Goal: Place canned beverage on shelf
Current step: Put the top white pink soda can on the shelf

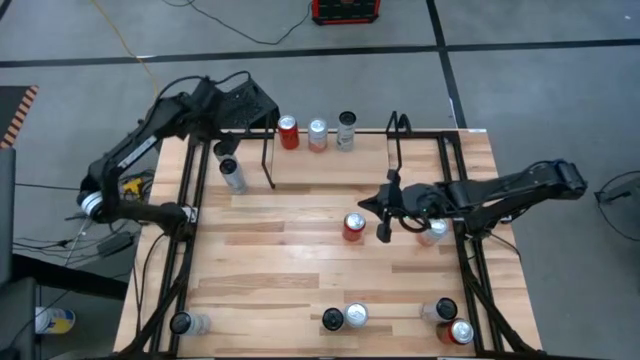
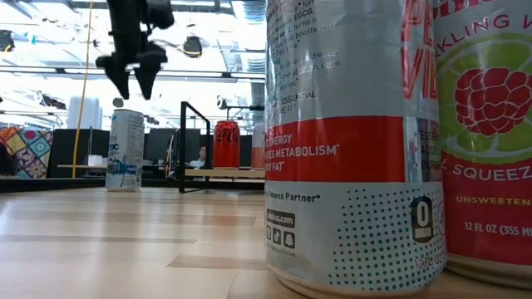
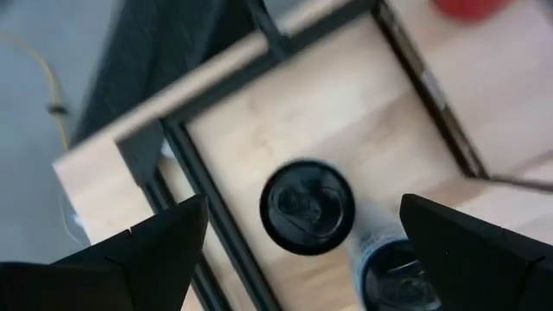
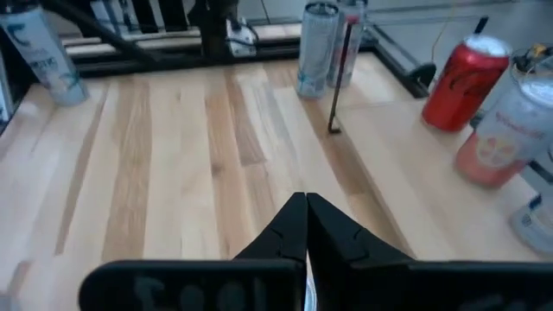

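Note:
The shelf (image 1: 330,133), a light wooden board with black wire end brackets (image 1: 268,152) (image 1: 394,135), stands at the table's far edge. A red can (image 1: 289,132), a silver can (image 1: 318,135) and a dark-topped can (image 1: 346,130) stand between its brackets. My left gripper (image 3: 302,203) hangs open at the far left, above a black-topped can (image 3: 307,206) and a second can (image 3: 397,272) beside it, clear of both. My right gripper (image 4: 307,216) is shut on nothing near the table's middle, pointing toward the left edge. A red can (image 1: 353,227) stands upright just on its near side.
Long black rail frames (image 1: 190,230) (image 1: 470,250) run along both table sides. More cans stand at the near edge (image 1: 345,318), the near right corner (image 1: 452,322), the near left corner (image 1: 190,322) and under my right arm (image 1: 432,232). Bare wood (image 1: 270,250) lies in the middle.

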Available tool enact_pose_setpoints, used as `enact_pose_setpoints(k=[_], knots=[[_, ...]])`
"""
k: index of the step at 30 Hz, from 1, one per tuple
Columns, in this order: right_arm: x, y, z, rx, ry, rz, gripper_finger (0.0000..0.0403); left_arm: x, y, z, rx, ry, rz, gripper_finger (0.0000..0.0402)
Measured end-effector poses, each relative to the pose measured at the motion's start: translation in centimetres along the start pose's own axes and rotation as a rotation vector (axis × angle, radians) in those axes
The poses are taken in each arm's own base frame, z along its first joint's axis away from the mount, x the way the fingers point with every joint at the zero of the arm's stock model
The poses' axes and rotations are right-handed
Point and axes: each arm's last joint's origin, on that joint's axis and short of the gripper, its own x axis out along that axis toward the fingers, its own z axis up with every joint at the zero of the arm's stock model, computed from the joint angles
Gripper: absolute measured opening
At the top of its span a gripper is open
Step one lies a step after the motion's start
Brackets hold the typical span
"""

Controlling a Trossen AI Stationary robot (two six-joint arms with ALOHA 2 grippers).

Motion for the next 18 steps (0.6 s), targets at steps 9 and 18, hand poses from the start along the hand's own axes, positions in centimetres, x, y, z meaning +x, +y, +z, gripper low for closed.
enact_pose_setpoints(k=[9,18], knots=[[0.0,0.0,-0.1,-0.008,0.014,0.000,0.0032,4.0,1.3,1.2,-0.025,0.137,-0.060,0.0369],[0.0,0.0,-0.2,-0.009,0.016,0.000,0.0030,4.5,1.3,1.6,-0.013,0.117,-0.066,0.0369]])
